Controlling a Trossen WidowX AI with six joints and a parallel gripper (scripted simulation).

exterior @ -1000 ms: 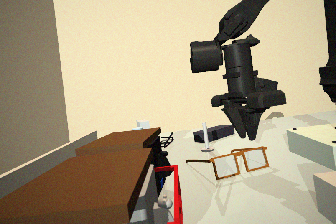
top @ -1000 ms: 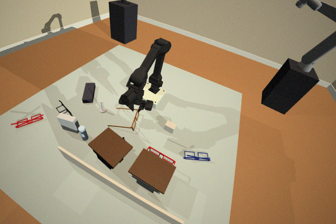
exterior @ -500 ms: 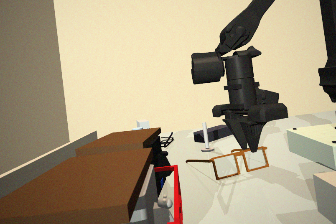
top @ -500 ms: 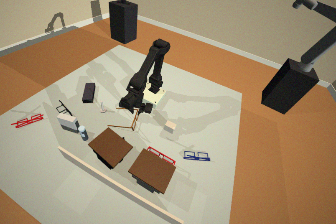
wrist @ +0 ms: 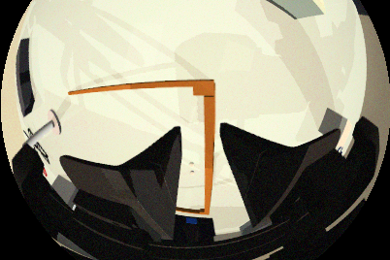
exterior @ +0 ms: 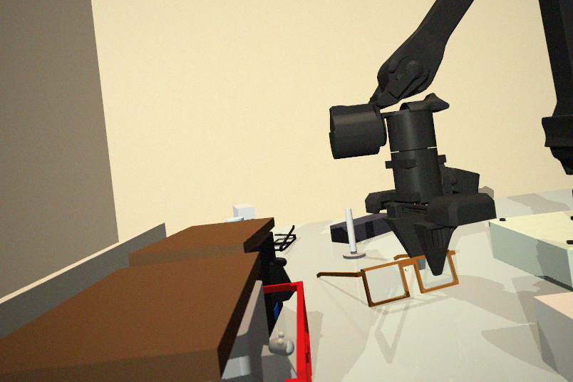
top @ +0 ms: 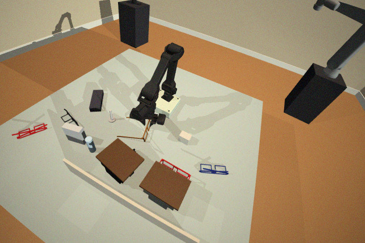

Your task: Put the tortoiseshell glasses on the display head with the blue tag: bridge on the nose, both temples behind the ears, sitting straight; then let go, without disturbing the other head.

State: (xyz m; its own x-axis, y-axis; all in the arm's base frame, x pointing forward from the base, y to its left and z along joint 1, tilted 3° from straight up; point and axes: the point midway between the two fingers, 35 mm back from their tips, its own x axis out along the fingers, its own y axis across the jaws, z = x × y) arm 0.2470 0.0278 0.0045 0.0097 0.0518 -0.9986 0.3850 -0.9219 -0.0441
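Note:
The tortoiseshell glasses [top: 130,137] [exterior: 366,288] [wrist: 209,142] stand on the table with temples spread. My gripper [exterior: 428,271] [wrist: 200,130] is partly open and points down at them. Its fingertips straddle the front frame at the lens farther from the heads, low beside the rim; gaps show on both sides in the wrist view. The black display head [exterior: 277,279] has the blue tag [exterior: 276,310] [wrist: 191,220] and stands under a brown board [top: 119,159]. The other head [exterior: 256,329], grey, wears red glasses [top: 175,166] [exterior: 301,305] under another brown board [top: 165,185].
A white peg stand [top: 111,116] [exterior: 351,234] and a dark box [top: 96,99] lie to one side. A pale block [top: 184,137] and blue glasses [top: 214,170] are on the other. A bottle [top: 90,144] and white box [top: 73,133] are near the black head. A low wall [top: 130,200] runs behind both heads.

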